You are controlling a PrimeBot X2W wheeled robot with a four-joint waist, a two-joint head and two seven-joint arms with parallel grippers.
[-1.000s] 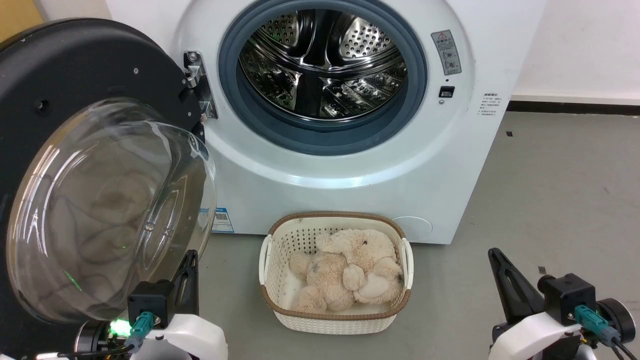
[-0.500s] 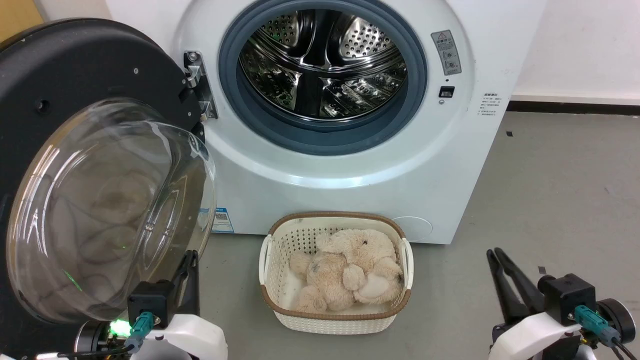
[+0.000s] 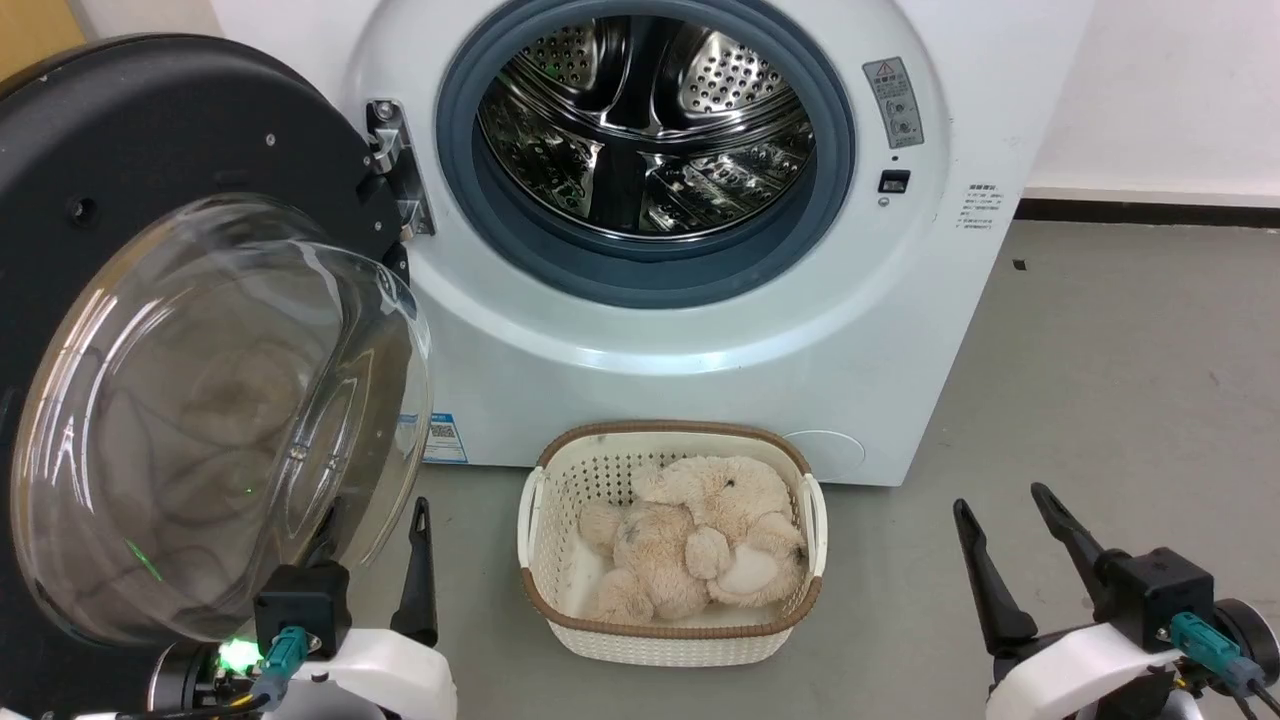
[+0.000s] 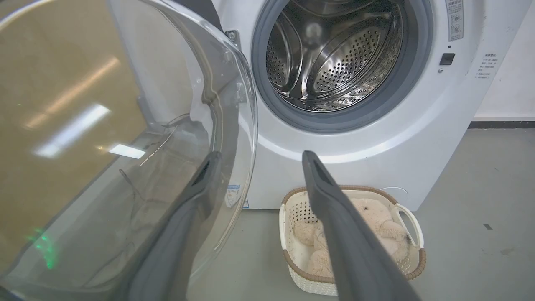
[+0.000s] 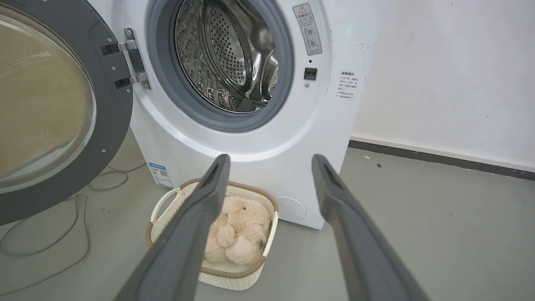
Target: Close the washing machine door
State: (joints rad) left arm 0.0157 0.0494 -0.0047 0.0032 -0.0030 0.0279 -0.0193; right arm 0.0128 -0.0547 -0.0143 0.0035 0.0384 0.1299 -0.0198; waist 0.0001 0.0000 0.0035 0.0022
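The washing machine door [image 3: 150, 130] ran off the head view's left edge. Behind its glass bowl [image 3: 200, 420] one finger of the left gripper [image 3: 375, 515] showed only dimly. The washing machine [image 3: 700, 340] lost its top to the upper edge. Print on its warning sticker [image 3: 892, 103] was too small to read; the blue label [image 3: 447, 438] sat partly behind the glass. In the left wrist view that gripper's finger covered part of the plush toy [image 4: 376, 213].
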